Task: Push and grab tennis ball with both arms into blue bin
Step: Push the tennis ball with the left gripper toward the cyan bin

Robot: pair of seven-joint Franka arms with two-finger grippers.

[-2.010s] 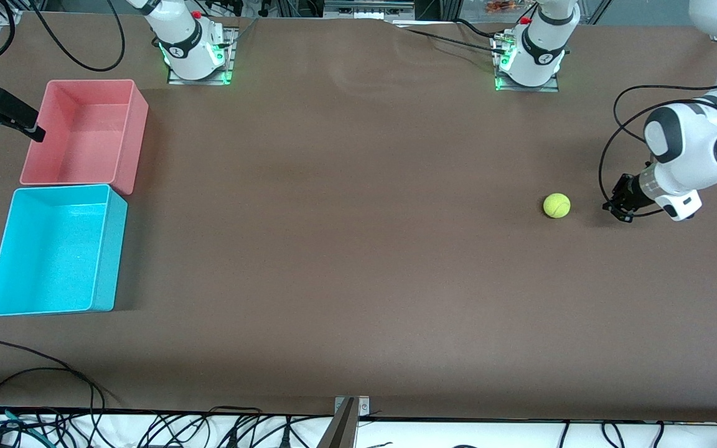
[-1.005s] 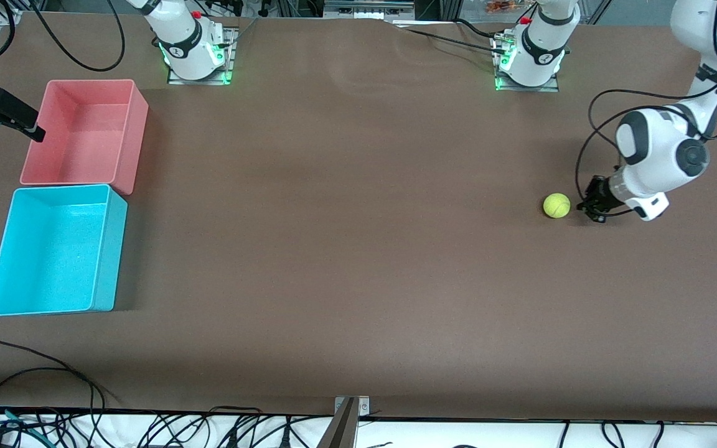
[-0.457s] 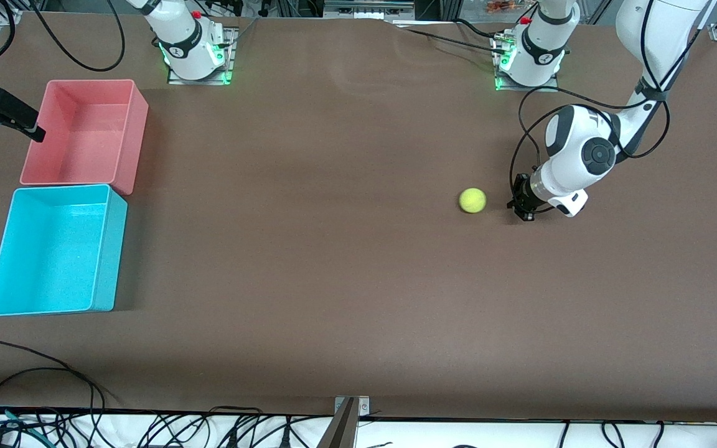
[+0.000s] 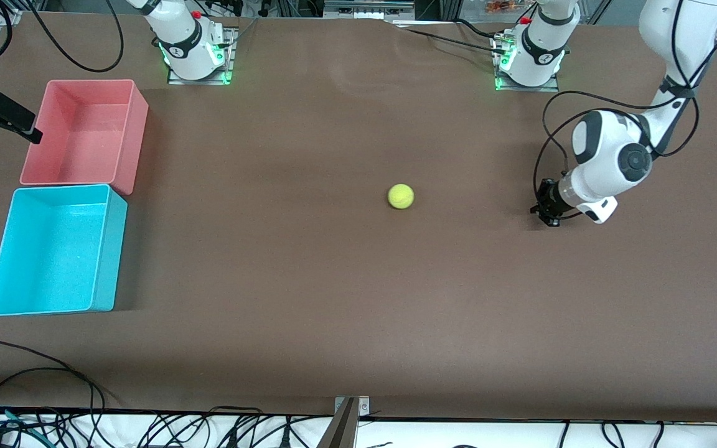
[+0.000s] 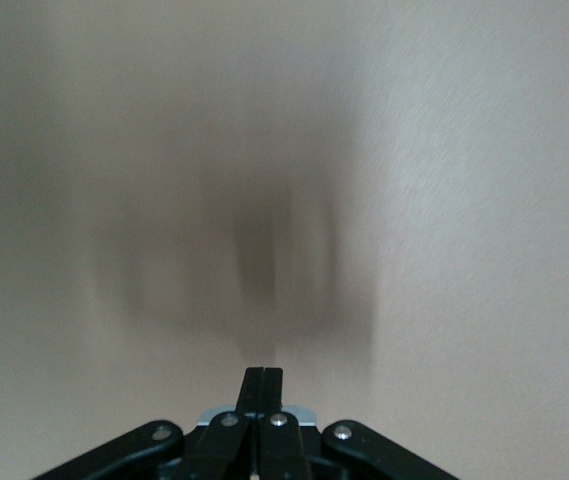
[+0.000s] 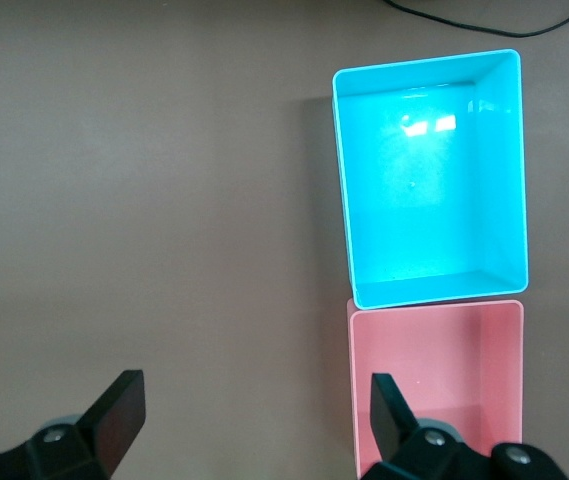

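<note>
Items on my table: one tennis ball (image 4: 401, 196), lying loose on the brown table (image 4: 333, 298) near its middle, well apart from everything. One blue bin (image 4: 53, 249) at the right arm's end, touching a pink bin (image 4: 84, 132) (the pink one sits farther from the front camera). Left gripper (image 4: 545, 210), jaws closed on nothing, low over the table toward the left arm's end. Right gripper (image 6: 254, 420), jaws spread wide, waits high beside the bins.

A robotics lab: bolted arm bases (image 4: 196, 46), brown-covered table (image 4: 358, 298), trailing cables (image 4: 53, 386)
</note>
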